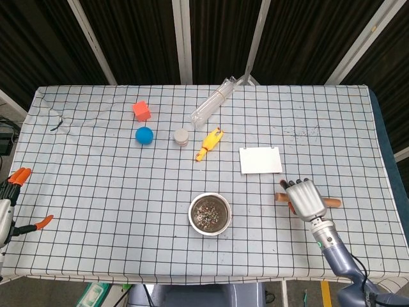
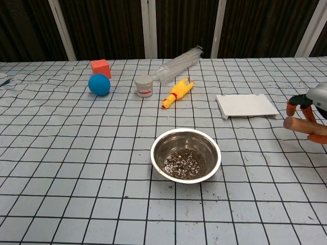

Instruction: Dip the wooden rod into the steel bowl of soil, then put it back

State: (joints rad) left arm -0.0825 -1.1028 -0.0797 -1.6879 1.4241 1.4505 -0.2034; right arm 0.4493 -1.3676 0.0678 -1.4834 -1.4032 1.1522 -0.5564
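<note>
Fingers: the right hand [image 1: 307,199], lower right of the head view, is wrapped over the middle of the short brown wooden rod [image 1: 331,203], holding it level.
Left hand: the left hand [image 1: 7,203] sits at the lower left edge, orange-tipped fingers apart, holding nothing.
Handling: likely light, stiff and dry; a mid-length hold leaves the left end free to dip.
Rod: smooth, round, plain wood, both ends showing.
Bowl: the round steel bowl of soil [image 1: 209,213], centre bottom, well apart from the rod.
</note>
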